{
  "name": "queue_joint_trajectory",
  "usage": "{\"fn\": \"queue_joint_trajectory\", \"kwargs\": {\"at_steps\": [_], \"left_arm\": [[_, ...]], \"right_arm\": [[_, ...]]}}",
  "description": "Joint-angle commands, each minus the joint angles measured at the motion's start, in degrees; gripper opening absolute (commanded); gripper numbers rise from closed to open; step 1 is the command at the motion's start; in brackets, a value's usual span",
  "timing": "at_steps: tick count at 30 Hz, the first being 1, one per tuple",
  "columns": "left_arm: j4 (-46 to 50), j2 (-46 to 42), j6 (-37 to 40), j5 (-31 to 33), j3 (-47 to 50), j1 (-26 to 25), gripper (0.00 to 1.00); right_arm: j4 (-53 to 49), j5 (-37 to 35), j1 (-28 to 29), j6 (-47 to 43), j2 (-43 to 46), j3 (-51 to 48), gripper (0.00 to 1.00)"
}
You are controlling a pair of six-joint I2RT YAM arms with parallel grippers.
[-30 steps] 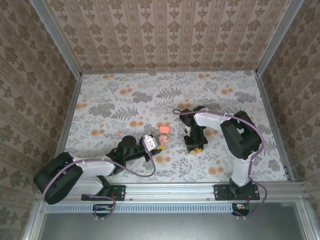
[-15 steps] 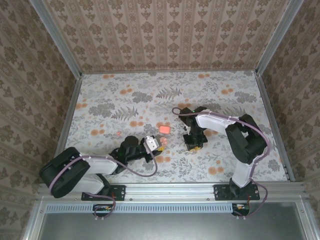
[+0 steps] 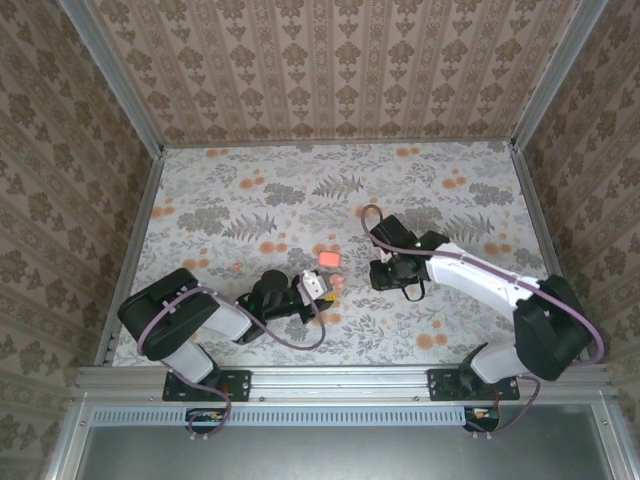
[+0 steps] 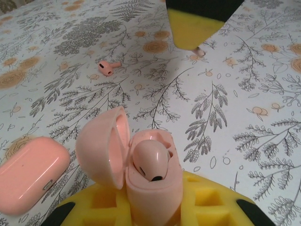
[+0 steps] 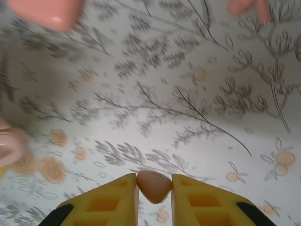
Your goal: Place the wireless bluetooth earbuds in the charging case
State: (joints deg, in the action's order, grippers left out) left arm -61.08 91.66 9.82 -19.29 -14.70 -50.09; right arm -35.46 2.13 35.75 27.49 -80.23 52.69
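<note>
Nearest you, the left claw (image 4: 153, 200) is clamping the base of the open case (image 4: 134, 165) and holding it upright, its lid swung back to the left. A seated earbud (image 4: 151, 160) is resting in one socket. The other socket shows behind it, so I can tell that that one is free.

Just beside it on the table (image 4: 244, 117), the spare case (image 4: 30, 172) is lying flat with its lid shut. Farther out, a loose earbud (image 4: 106, 68) is lying on its side, well apart from both cases. Farthest, the right claw (image 5: 154, 188) is squeezing the pinched earbud (image 5: 153, 183) by its rounded part, fingers closed on it over the table.

You are probably handling light, hard, glossy plastic, so the buds are likely slipping or twisting under any side push. Grip each by the rounded head, leaving the stem free to drop into its socket. The case is looking light enough to tip, so you are relying on the left claw to steady it.
</note>
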Motion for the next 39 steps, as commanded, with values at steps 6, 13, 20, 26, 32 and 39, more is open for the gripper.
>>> {"fn": "queue_joint_trajectory", "kwargs": {"at_steps": [6, 13, 20, 26, 32, 39], "left_arm": [[-7.0, 3.47, -2.83, -2.07, -3.16, -0.8, 0.12], [-9.89, 5.65, -4.72, -2.33, -4.37, -0.83, 0.12], [-10.59, 6.27, -5.43, -2.42, -5.24, -0.85, 0.12], [-11.06, 5.92, -6.21, -2.33, -5.83, -0.87, 0.12], [-11.26, 5.54, -6.66, -2.16, -6.38, -0.8, 0.12], [-11.61, 4.81, -7.55, -2.24, -7.03, -0.66, 0.12]], "right_arm": [[22.75, -0.05, 0.9, 2.41, 9.45, -9.67, 0.22], [38.09, 2.1, 1.52, 2.51, 14.57, -17.46, 0.23], [46.37, 6.24, 2.24, 1.84, 14.88, -21.0, 0.23], [47.57, 6.95, 3.61, 0.92, 14.4, -21.75, 0.23], [47.22, 7.01, 4.07, 0.66, 14.81, -22.51, 0.22], [47.54, 7.01, 4.51, 0.64, 15.27, -23.6, 0.23]]}}
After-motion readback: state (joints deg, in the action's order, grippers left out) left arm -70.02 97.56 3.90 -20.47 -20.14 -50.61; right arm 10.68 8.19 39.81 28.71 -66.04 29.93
